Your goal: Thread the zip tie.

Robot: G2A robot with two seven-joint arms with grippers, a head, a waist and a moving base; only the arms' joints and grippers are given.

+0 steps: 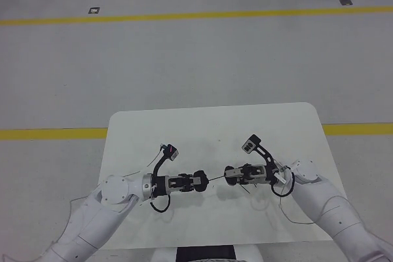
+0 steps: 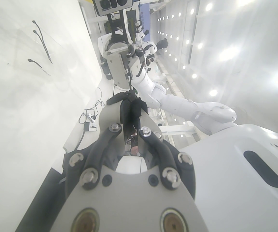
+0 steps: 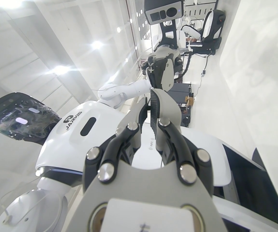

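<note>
**Two claws, one strap: guiding the tail to the head**

We see the thin black plastic zip tie [image 1: 216,178] stretched in the air between the left gripper [image 1: 202,181] and the right gripper [image 1: 228,174], above the middle of the white rounded table [image 1: 183,131]. Each claw looks pressed together on one end of it (the strap is too thin to follow between the pads).

We judge that the step in hand is to bring the tail into the slot of the head. To do it well, we should keep one end fixed, move the other slowly along the line of the strap, and pinch firmly so that the tip does not twist.

Both forearms lie low and nearly level, with the wrists turned inward, so the fingers point at each other. A few spare black zip ties [image 2: 43,45] lie on the table, apart from the claws.
</note>
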